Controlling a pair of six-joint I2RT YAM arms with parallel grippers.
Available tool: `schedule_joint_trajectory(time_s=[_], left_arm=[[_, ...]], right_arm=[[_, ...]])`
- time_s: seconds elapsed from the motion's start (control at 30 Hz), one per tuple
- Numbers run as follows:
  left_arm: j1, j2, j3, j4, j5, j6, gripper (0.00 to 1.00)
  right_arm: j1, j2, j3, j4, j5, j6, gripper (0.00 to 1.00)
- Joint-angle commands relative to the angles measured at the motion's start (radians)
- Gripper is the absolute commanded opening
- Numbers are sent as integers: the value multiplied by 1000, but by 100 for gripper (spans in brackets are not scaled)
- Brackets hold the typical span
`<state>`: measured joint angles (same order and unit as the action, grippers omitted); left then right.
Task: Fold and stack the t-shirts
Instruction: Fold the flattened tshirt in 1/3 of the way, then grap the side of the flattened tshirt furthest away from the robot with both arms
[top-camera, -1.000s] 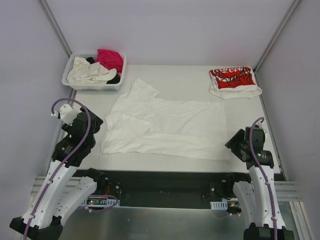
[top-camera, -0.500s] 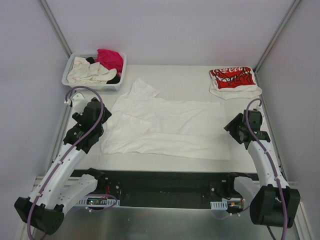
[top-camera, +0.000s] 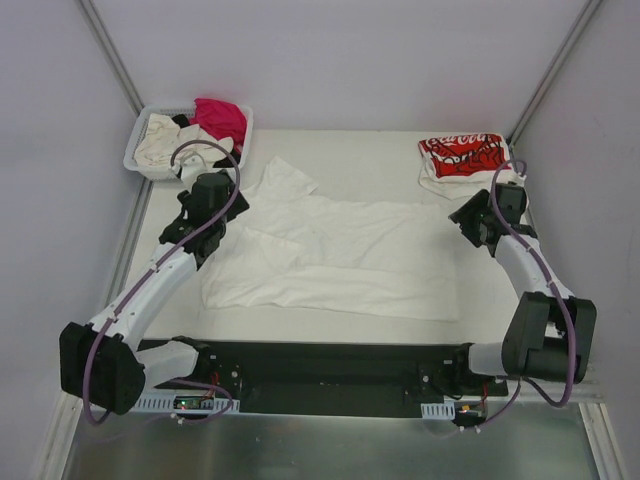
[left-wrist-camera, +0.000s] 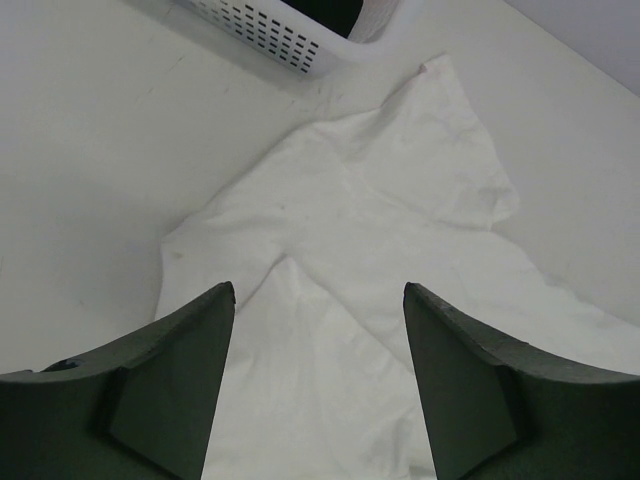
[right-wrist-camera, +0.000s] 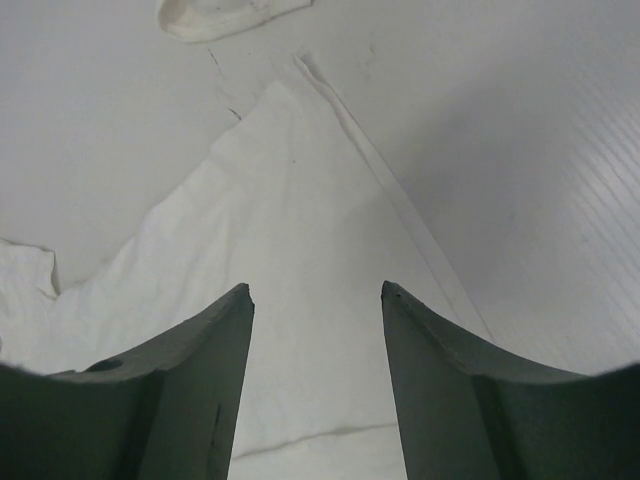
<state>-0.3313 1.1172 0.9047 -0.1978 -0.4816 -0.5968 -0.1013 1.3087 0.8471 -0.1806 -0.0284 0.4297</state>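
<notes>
The plain white t-shirt (top-camera: 330, 255) lay spread mid-frame for folding. The left gripper (left-wrist-camera: 318, 290) hovered over its left end and the right gripper (right-wrist-camera: 315, 290) over its right, both wide and empty, likely to pinch corners. The folded red-print t-shirt (top-camera: 465, 158) waited upper right.

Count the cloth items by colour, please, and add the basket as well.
white shirt, spread flat: 1
red-print shirt, folded: 1
cream cloth, in basket: 1
magenta cloth, in basket: 1
black cloth, in basket: 1
basket: 1
Total: 6
</notes>
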Motion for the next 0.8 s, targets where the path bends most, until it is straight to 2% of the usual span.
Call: schedule_joint_trajectory(time_s=[0.0, 0.2, 0.33, 0.43, 0.6, 0.77], left_arm=[[34, 107, 89, 152, 84, 61, 67], [66, 307, 200, 233, 118, 84, 67], [92, 438, 250, 374, 260, 173, 67], [130, 551, 293, 492, 466, 224, 68], [190, 783, 507, 503, 774, 242, 68], [219, 1008, 736, 450, 961, 255, 70]], right_arm=[[-29, 114, 79, 70, -48, 18, 56], [-48, 259, 164, 104, -82, 34, 54], [-60, 323, 216, 122, -119, 30, 54], [-67, 354, 240, 135, -159, 37, 54], [-74, 363, 247, 147, -185, 34, 54], [-81, 344, 236, 147, -208, 30, 54]])
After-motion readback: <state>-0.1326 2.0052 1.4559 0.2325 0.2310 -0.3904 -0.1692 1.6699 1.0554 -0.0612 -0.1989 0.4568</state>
